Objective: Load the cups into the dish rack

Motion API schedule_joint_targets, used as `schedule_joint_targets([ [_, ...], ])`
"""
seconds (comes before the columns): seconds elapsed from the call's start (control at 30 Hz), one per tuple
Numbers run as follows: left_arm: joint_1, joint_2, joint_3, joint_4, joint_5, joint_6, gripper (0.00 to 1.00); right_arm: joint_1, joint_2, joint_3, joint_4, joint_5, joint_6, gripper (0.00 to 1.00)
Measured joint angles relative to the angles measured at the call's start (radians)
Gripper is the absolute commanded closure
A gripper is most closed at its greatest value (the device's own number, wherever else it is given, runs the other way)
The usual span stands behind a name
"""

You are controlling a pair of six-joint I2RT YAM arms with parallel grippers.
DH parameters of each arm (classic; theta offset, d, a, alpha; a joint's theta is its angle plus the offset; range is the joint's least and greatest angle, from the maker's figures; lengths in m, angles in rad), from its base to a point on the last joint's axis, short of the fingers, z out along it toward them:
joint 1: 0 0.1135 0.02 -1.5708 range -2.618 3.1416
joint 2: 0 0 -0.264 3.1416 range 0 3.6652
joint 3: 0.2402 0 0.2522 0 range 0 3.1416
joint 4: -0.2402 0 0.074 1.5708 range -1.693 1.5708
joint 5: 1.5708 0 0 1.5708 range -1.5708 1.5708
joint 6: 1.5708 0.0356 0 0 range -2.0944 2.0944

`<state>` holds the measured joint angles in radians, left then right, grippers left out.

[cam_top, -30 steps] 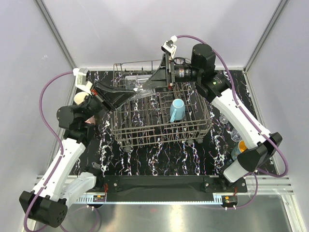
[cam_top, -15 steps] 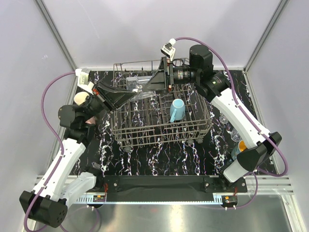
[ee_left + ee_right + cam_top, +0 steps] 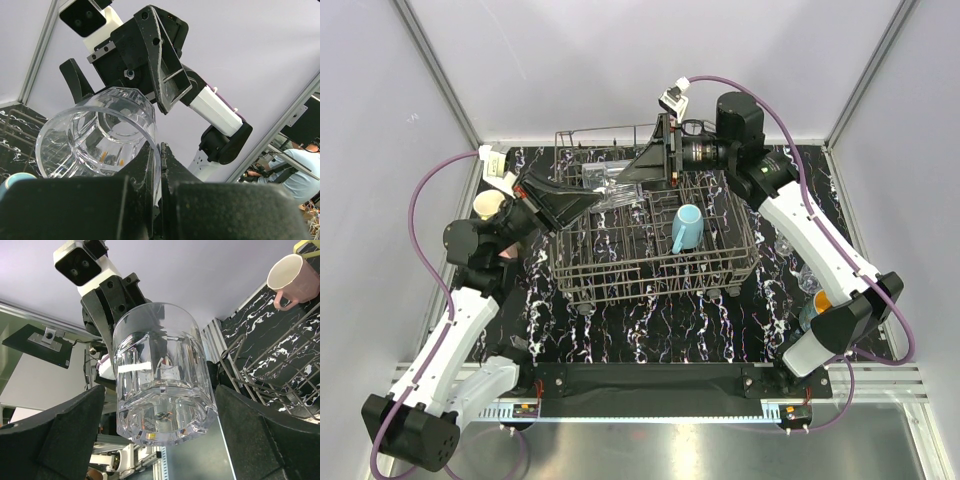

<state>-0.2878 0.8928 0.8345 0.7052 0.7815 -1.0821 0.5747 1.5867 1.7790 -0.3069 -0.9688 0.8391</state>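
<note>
A clear glass hangs over the back left of the dark wire dish rack, between both grippers. My left gripper is shut on its rim; in the left wrist view the fingers pinch the glass wall. My right gripper is open around the glass's base, with a gap on each side in the right wrist view. A light blue mug lies inside the rack.
A pink mug with a cream inside stands left of the rack, also in the right wrist view. Clear glasses and a teal-blue mug with an orange inside stand right of the rack by the right arm.
Both arms have shifted only slightly. The glass stays between the two grippers over the rack's back left, still pinched by the left gripper.
</note>
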Motion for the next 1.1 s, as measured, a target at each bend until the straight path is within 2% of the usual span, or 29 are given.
schedule_joint_targets([
  [0.13, 0.000, 0.000, 0.000, 0.005, 0.000, -0.008, 1.00, -0.002, 0.000, 0.000, 0.010, -0.003, 0.004, 0.12],
  [0.23, 0.000, 0.000, 0.000, 0.010, 0.000, -0.012, 1.00, -0.002, 0.000, -0.001, 0.022, -0.013, 0.018, 0.15],
  [0.3, 0.000, 0.000, -0.001, 0.018, 0.000, -0.017, 1.00, -0.002, 0.000, -0.006, 0.036, -0.018, 0.025, 0.27],
  [0.33, 0.000, 0.000, -0.002, 0.023, 0.000, -0.018, 1.00, -0.003, 0.000, -0.008, 0.039, -0.019, 0.029, 0.41],
  [0.37, 0.000, 0.000, -0.002, 0.027, 0.000, -0.018, 1.00, -0.005, 0.000, -0.011, 0.041, -0.021, 0.032, 0.74],
  [0.43, 0.000, 0.000, -0.003, 0.040, 0.004, -0.018, 1.00, -0.008, 0.000, -0.012, 0.035, -0.021, 0.036, 1.00],
  [0.47, 0.000, 0.000, -0.004, 0.035, 0.009, -0.013, 0.75, -0.008, 0.002, -0.012, 0.031, -0.027, 0.035, 1.00],
  [0.5, 0.000, 0.000, -0.003, 0.024, 0.010, -0.006, 0.60, -0.008, 0.002, -0.008, 0.020, -0.026, 0.032, 1.00],
  [0.53, 0.000, -0.001, -0.003, 0.003, 0.007, 0.008, 0.49, -0.008, 0.003, -0.005, 0.012, -0.026, 0.024, 1.00],
  [0.57, 0.000, -0.004, 0.003, -0.042, 0.005, 0.032, 0.32, -0.008, 0.008, 0.007, -0.018, -0.023, 0.003, 1.00],
  [0.7, -0.001, -0.035, 0.049, -0.299, -0.040, 0.166, 0.01, -0.008, 0.048, 0.101, -0.175, 0.013, -0.096, 1.00],
  [0.83, 0.002, -0.085, 0.101, -0.576, -0.135, 0.304, 0.01, -0.008, 0.110, 0.247, -0.389, 0.116, -0.228, 1.00],
  [0.97, 0.006, -0.137, 0.155, -0.859, -0.300, 0.432, 0.01, -0.008, 0.208, 0.452, -0.653, 0.338, -0.382, 1.00],
  [1.1, 0.008, -0.206, 0.192, -1.078, -0.492, 0.545, 0.01, -0.009, 0.229, 0.454, -0.806, 0.579, -0.490, 1.00],
])
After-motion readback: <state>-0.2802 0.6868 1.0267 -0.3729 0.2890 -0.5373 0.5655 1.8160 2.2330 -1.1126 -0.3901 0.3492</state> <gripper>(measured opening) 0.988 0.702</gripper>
